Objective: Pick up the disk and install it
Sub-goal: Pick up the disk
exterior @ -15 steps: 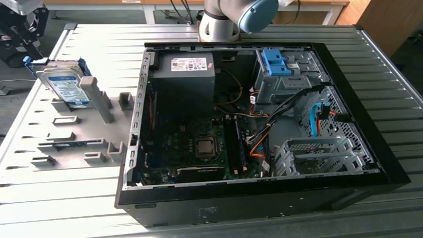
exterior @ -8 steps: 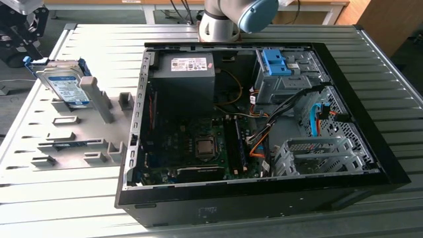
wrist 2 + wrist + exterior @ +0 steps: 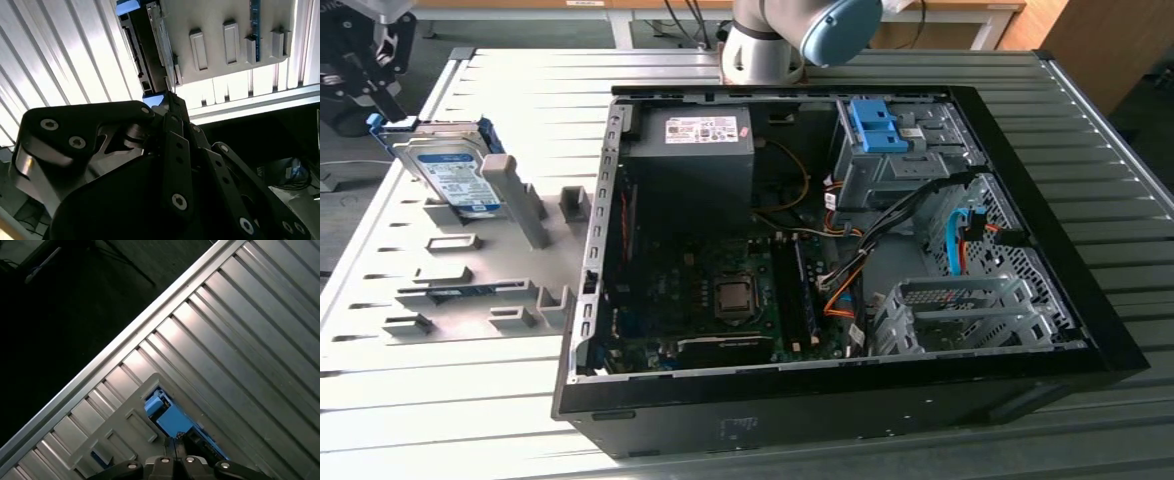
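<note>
Jaws drawn narrow, tips nearly together, nothing seen between them. Gripper (image 3: 172,102) (image 3: 175,442) hung at the far-left corner of the table (image 3: 440,400), tips right at the blue-railed upper end of the disk (image 3: 454,175) (image 3: 145,45); contact could not be judged. Disk stood on edge, leaning, in a slot of the grey fixture plate (image 3: 480,290), label facing near. Open computer case (image 3: 1107,340) lay to the right, well apart from the disk.

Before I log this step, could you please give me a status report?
Gripper at upper corner of the disk, grip unconfirmed. It stands on edge in grey rack, outside open case. Nothing blocking.
</note>
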